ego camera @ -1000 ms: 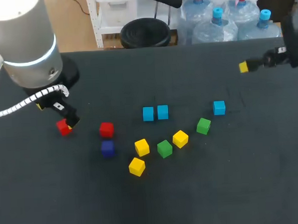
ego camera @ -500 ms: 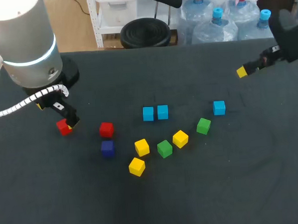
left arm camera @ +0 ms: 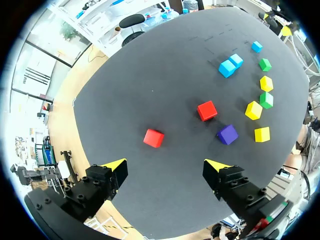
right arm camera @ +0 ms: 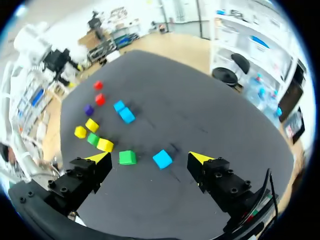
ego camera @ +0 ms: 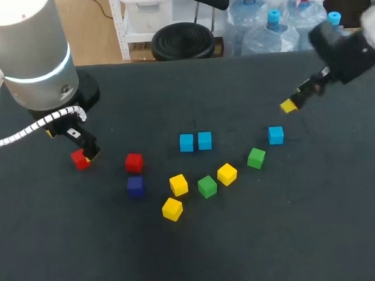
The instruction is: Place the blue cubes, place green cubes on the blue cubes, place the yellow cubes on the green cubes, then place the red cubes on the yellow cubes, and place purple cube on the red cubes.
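Note:
My left gripper (left arm camera: 166,165) stands open above the table's left side, and one red cube (left arm camera: 153,138) lies ahead between its fingers without touching them. In the head view that red cube (ego camera: 80,160) sits just beside the left gripper (ego camera: 85,148). My right gripper (right arm camera: 150,158) is open and empty, hovering over a lone blue cube (right arm camera: 162,159), with a green cube (right arm camera: 127,157) beside it. From above, the right gripper (ego camera: 291,104) hangs up and right of that blue cube (ego camera: 275,134). Two more blue cubes (ego camera: 195,142) sit slightly apart side by side at the centre.
A second red cube (ego camera: 134,162) and the purple cube (ego camera: 135,185) lie left of centre. Three yellow cubes (ego camera: 178,184) (ego camera: 172,208) (ego camera: 227,173) and two green cubes (ego camera: 207,186) (ego camera: 256,157) form a loose arc below the blue pair.
My right arm has swung left and down from the table's far right edge toward the lone blue cube. The left arm and all cubes have stayed still.

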{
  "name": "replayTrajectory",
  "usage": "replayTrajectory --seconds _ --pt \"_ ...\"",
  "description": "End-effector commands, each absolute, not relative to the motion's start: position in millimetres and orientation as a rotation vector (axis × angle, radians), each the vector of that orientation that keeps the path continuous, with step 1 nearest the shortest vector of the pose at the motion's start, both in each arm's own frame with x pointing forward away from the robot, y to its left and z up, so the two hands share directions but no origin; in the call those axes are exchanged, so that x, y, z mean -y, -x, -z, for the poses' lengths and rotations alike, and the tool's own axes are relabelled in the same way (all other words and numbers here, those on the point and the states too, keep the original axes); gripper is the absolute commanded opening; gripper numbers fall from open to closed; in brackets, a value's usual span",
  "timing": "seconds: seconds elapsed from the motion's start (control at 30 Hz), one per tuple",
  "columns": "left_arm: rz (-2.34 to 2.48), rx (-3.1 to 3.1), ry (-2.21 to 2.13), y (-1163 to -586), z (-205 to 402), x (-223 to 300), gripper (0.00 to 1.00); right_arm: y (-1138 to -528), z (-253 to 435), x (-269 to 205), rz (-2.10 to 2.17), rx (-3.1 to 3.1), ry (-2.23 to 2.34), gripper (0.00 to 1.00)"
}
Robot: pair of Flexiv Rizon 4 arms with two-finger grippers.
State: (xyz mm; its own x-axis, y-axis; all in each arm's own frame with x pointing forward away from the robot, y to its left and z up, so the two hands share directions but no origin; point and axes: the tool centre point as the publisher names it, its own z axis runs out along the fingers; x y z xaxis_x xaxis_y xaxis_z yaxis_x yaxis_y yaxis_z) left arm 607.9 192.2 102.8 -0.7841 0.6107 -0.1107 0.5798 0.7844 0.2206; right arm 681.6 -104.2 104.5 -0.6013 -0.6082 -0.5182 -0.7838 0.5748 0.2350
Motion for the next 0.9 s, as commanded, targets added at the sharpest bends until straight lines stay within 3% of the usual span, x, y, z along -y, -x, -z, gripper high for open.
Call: replayTrajectory --seconds 0.03,0.63,0.9 --pt "-0.263 -2.799 -0.942 -608.0 -102.7 -192.1 1.00 -709.3 -75.9 87.8 -0.707 -2.477 1.436 1.00" --pt "-0.263 -2.799 -0.942 -608.0 -102.7 -192.1 1.00 -699.0 -58.0 104.8 -0.680 -2.494 1.643 1.00" --pt "-0.263 -2.799 -0.942 -608.0 -102.7 -192.1 1.00 -673.9 -42.3 91.4 -0.538 -2.455 1.961 1.00"
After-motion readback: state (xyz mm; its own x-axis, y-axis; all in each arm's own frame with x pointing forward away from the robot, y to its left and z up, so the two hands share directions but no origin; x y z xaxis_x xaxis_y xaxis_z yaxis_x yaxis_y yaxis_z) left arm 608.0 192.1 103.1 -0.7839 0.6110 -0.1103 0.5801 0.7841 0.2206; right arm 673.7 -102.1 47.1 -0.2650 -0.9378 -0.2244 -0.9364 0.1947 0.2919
